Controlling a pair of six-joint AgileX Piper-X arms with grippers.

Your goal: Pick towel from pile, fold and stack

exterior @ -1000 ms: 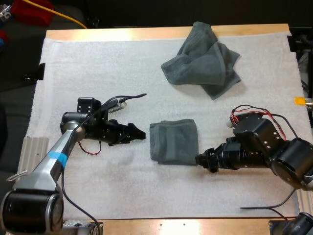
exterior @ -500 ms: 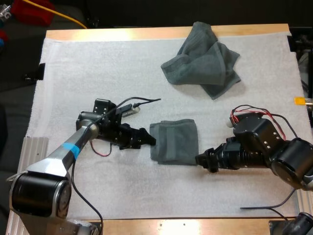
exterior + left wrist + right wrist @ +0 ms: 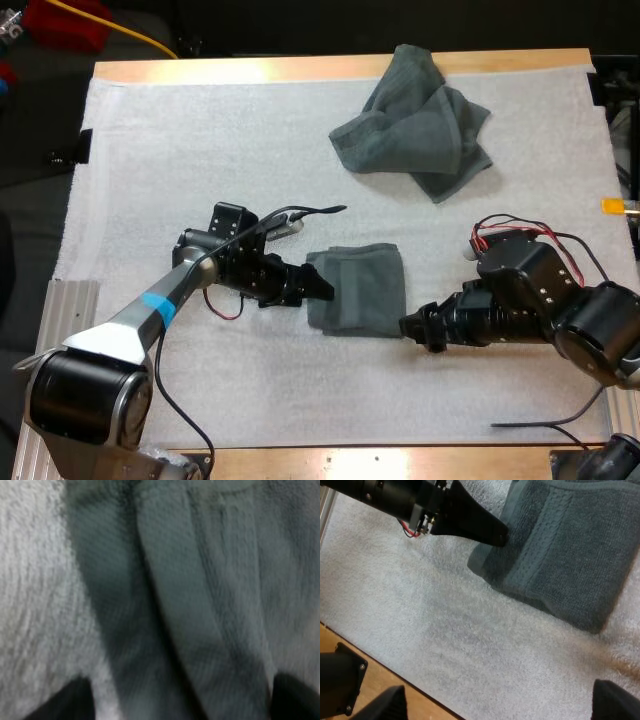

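Note:
A folded dark grey-green towel (image 3: 357, 288) lies mid-mat, and a crumpled one (image 3: 415, 125) sits at the far side. My left gripper (image 3: 320, 288) lies low against the folded towel's left edge. In the left wrist view its fingertips (image 3: 67, 705) stand wide apart, open, with the towel's layered edge (image 3: 190, 605) between and ahead of them. My right gripper (image 3: 412, 328) rests just off the folded towel's near right corner. It is open (image 3: 500, 702) over bare mat, facing the folded towel (image 3: 570, 555) and the left gripper (image 3: 470, 522).
The white mat (image 3: 200, 150) covers the wooden table (image 3: 300, 68). A grey metal rail (image 3: 65, 300) lies at the mat's left edge. Red objects and a yellow cable (image 3: 130, 30) lie beyond the far left corner.
My left gripper has slid right across the mat until it reached the folded towel's left edge. The right arm and both towels have stayed put.

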